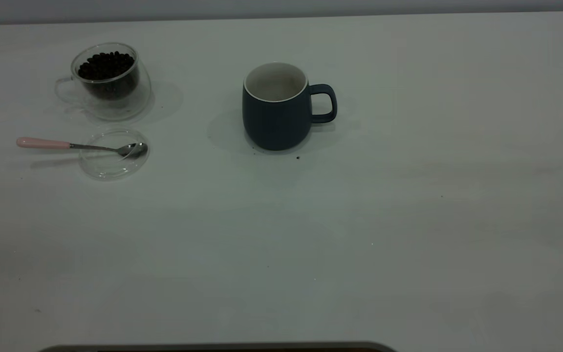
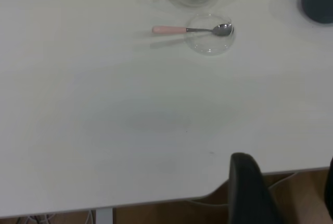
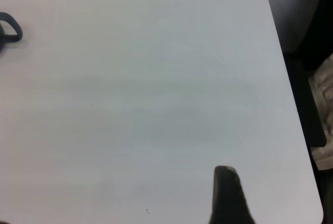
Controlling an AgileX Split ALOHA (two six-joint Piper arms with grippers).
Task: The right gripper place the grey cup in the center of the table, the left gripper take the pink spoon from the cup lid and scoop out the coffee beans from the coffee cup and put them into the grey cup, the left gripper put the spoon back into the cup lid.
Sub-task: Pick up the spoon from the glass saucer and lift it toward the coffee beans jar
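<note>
grey cup [image 1: 276, 122]: blue-grey, white inside | pink spoon [image 1: 81, 145]: pink handle | coffee beans [image 1: 105, 64]: dark brown-black

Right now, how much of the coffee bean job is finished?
Done: the dark blue-grey mug stands mid-table, inside apparently empty. In hand: nothing; the left gripper is at the table's edge. Left: the pink-handled metal spoon lies on the clear glass lid; the glass cup holds its beans.

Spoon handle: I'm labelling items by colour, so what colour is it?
Pale pink, on the pink spoon; the exterior view shows it best.
</note>
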